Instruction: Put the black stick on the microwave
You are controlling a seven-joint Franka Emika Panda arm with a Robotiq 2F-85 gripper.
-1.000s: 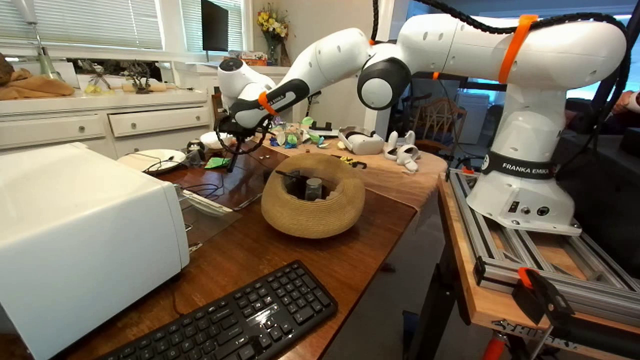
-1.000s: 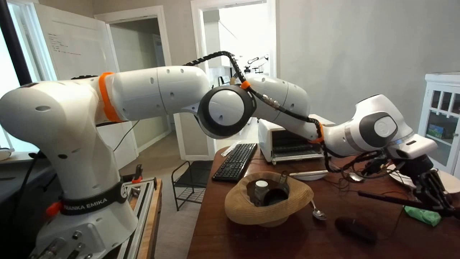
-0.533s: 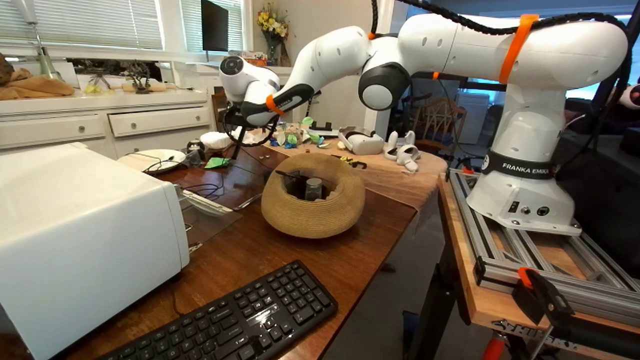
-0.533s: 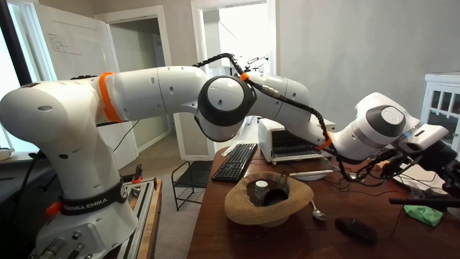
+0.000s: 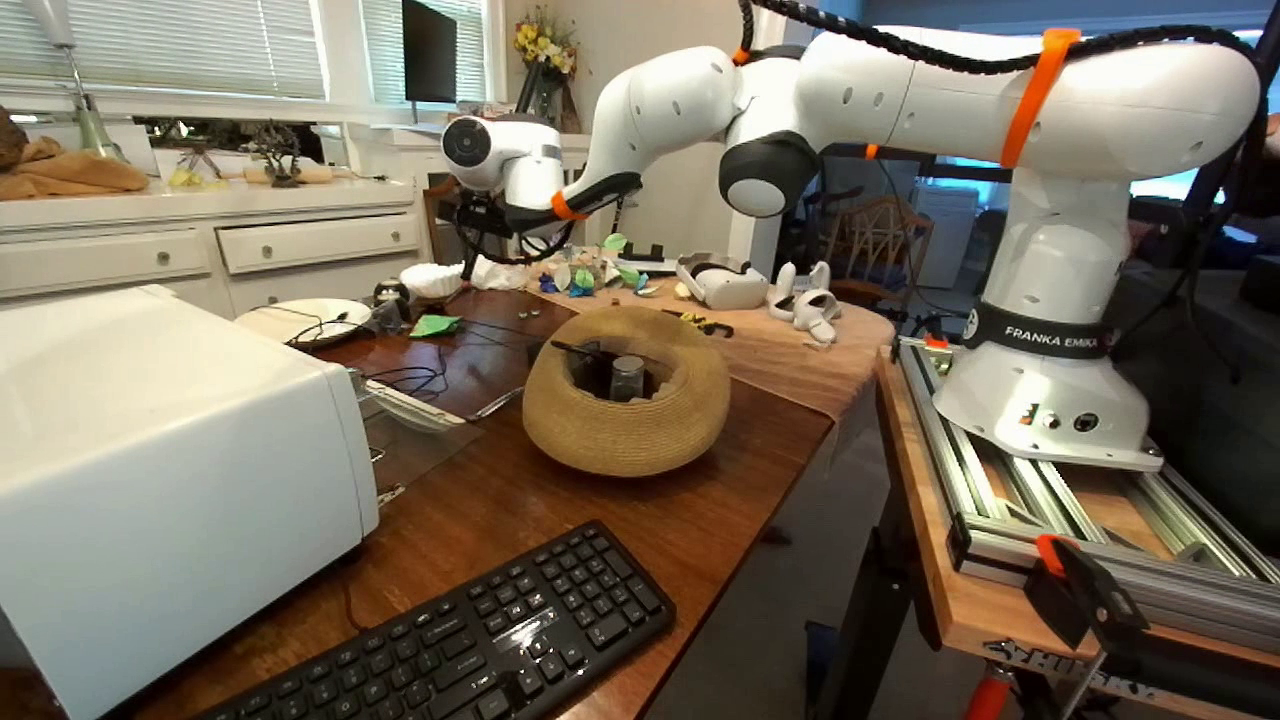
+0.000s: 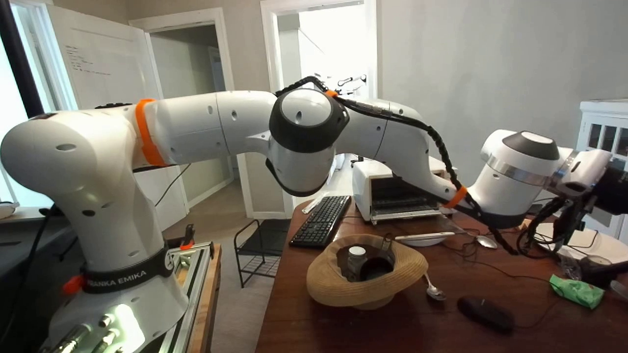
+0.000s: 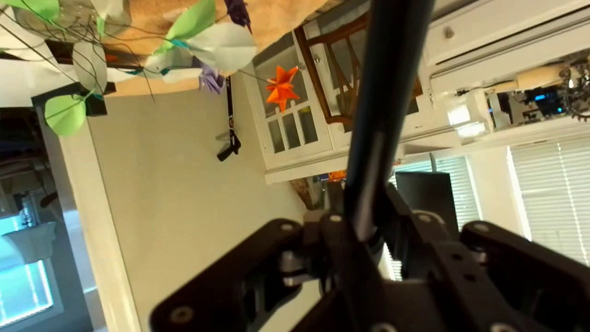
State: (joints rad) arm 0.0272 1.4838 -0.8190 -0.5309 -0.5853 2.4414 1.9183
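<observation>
My gripper [image 7: 364, 216] is shut on the black stick [image 7: 387, 92]. In the wrist view the stick rises from between the fingers to the top edge. In an exterior view a dark slanted bar that looks like the stick's end [image 5: 528, 88] shows above my wrist. The gripper there is small, dark and partly hidden, raised over the far side of the table. In an exterior view the fingers are past the right edge. The white microwave [image 5: 180, 440] stands on the table, far from the gripper. Its white side and open front also show in an exterior view [image 6: 362, 189].
A straw hat [image 5: 625, 440] holding a jar and a dark cup stands between the arm and the microwave. A black keyboard [image 5: 480, 630] lies in front of the microwave. A mouse [image 6: 485, 314], spoon [image 6: 434, 291], green packet [image 6: 576, 291] and cables lie on the table.
My wrist has tilted and risen. The gripper with the stick has lifted away from the table and swung out past the right edge of an exterior view. The table things have not moved.
</observation>
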